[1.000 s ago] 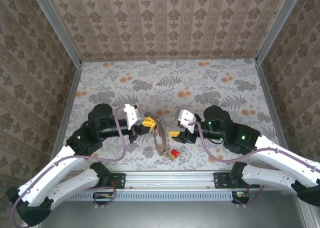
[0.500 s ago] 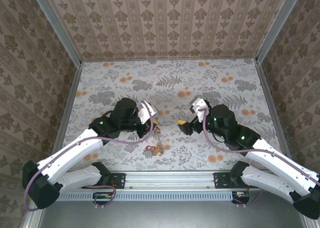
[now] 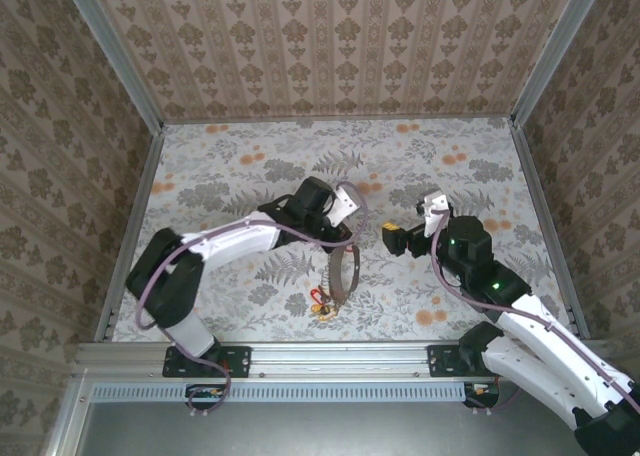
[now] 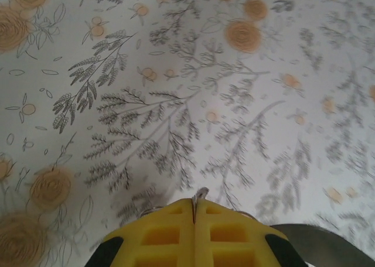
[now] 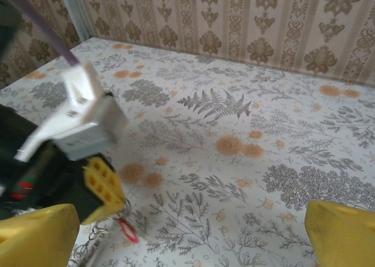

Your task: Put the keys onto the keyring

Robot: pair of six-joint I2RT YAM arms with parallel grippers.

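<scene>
1 keyring (image 3: 341, 273) hangs mid-scene, pinched in the clenched left gripper (image 3: 345, 244). 2 keys lie just near-left of it: 1 red key (image 3: 319, 298), 1 yellow-gold key (image 3: 324, 311). To the right, the right gripper (image 3: 393, 238) gapes, released.

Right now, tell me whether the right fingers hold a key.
No, the right fingers stand wide apart with nothing gripped between them.

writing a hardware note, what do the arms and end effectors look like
The left arm and right arm have white shells, black joint housings and a mauve cable along each. The left end effector and right end effector have yellow fingers, each beside a white wrist block.
</scene>
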